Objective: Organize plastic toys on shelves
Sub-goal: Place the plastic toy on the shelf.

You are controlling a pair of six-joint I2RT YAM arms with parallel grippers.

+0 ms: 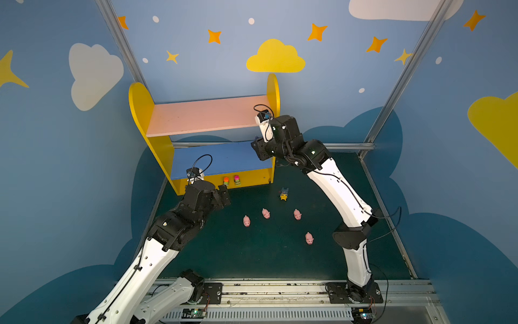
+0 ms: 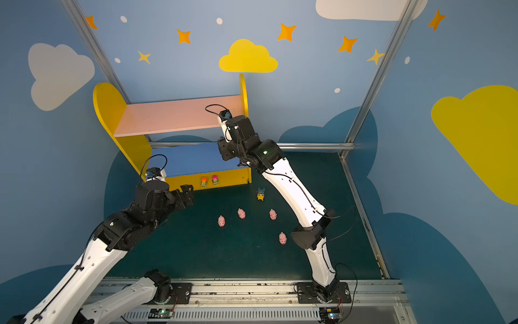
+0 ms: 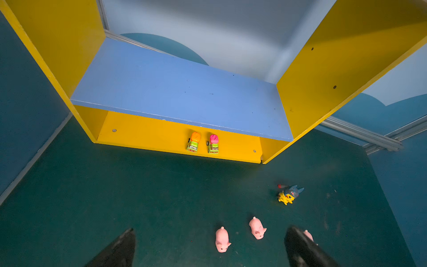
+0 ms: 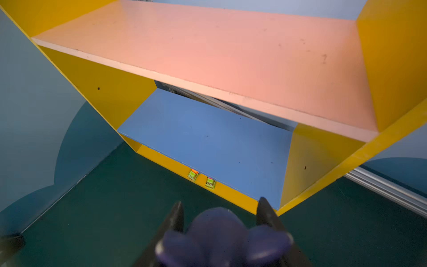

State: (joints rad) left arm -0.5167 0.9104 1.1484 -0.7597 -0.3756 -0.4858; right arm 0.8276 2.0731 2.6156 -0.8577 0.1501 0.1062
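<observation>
Before the blue board's [image 4: 208, 138] front edge, your right gripper [image 4: 220, 201] grasps the purple-headed figure [image 4: 221, 235]; released here, it may fall. Your left gripper [image 3: 211, 228] is spread wide, empty.

Nothing legible in the toy-sorting cell: from where I stand, no word, number or brand mark can be read on the shelves [image 1: 207, 116] or on the plastic toys [image 3: 213, 144]. The painted walls [image 1: 336, 92] carry only pictures, such as a yellow cloud [image 1: 276, 57]. The small circuit boards [image 1: 193, 312] by the front rail may bear print, but it is too small to tell.
</observation>
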